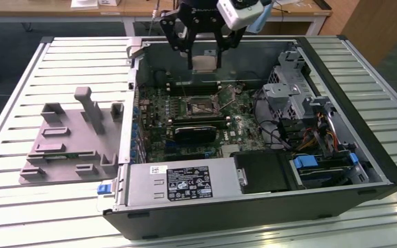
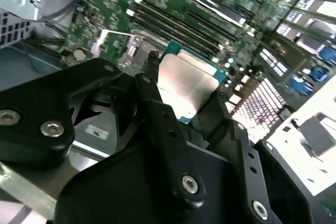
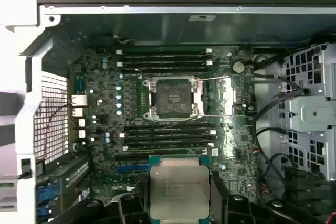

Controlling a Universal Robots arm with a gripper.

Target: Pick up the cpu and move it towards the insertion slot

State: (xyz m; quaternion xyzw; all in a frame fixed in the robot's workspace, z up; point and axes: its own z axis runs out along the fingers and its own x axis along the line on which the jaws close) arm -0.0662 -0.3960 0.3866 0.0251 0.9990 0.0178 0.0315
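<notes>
The cpu (image 1: 204, 62) is clamped between the closed fingers of the gripper (image 1: 205, 53), held above the motherboard (image 3: 105, 103), near its rear edge, apart from the insertion slot (image 3: 174, 97).

My gripper (image 1: 205, 49) is matt black throughout, built of flat linkage plates with rounded ends. In the second wrist view the gripper (image 2: 184, 98) shows round silver screw heads at the link pivots, two on the broad plate at 9 o'clock and others on the narrow bars toward 5 o'clock. A bare grey metal strip edges the black body there. In the exterior view a white boxy camera housing (image 1: 243, 13) sits on my wrist, with faint pale lettering on the black body beside it.
</notes>
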